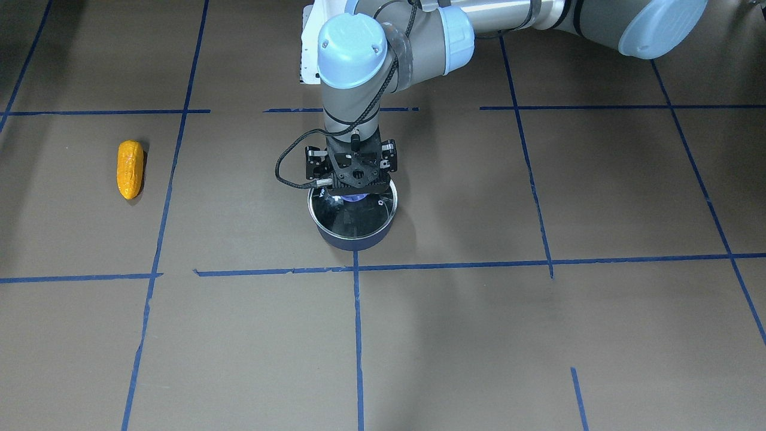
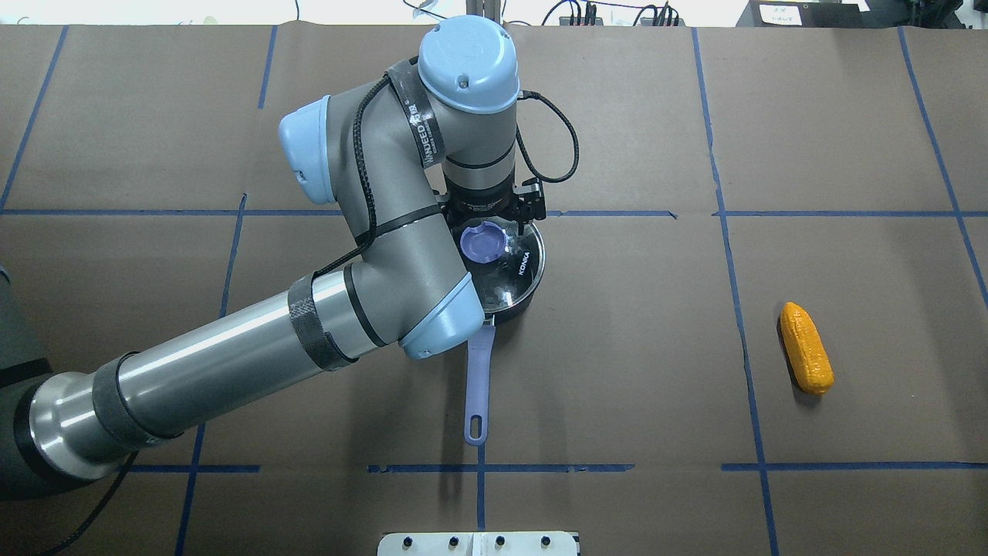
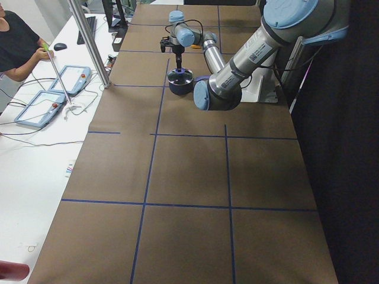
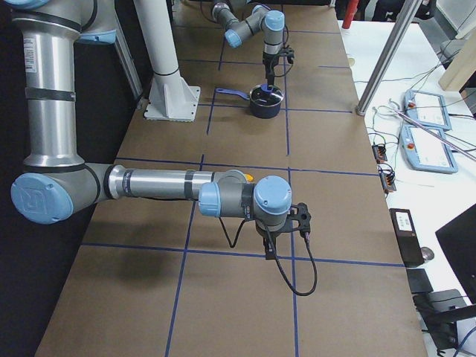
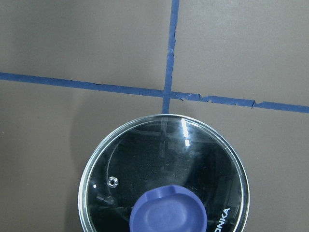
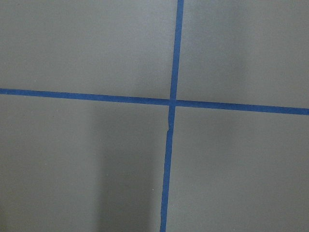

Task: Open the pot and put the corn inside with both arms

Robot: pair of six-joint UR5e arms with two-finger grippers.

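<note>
**Hovering over the lid: pot shut, corn out on the counter**

Nearest the base, the handle (image 2: 478, 378) points back at the robot. The corn (image 2: 805, 347) lies flat on the counter (image 2: 656, 401), well off to the robot's right and well apart from everything else.

Next out, the pot (image 1: 353, 240) stands upright with its lid (image 5: 164, 159) seated on the rim, just short of a tape (image 5: 169, 87) crossing.

The left arm (image 2: 231, 363) reaches in over it. The left gripper (image 1: 352, 179) points straight down above the knob (image 5: 166, 212). Its jaws are wide open.

The right gripper (image 4: 270, 245) hangs well above the counter at another tape cross. It shows only from the side, so I can't tell its jaw state.
</note>
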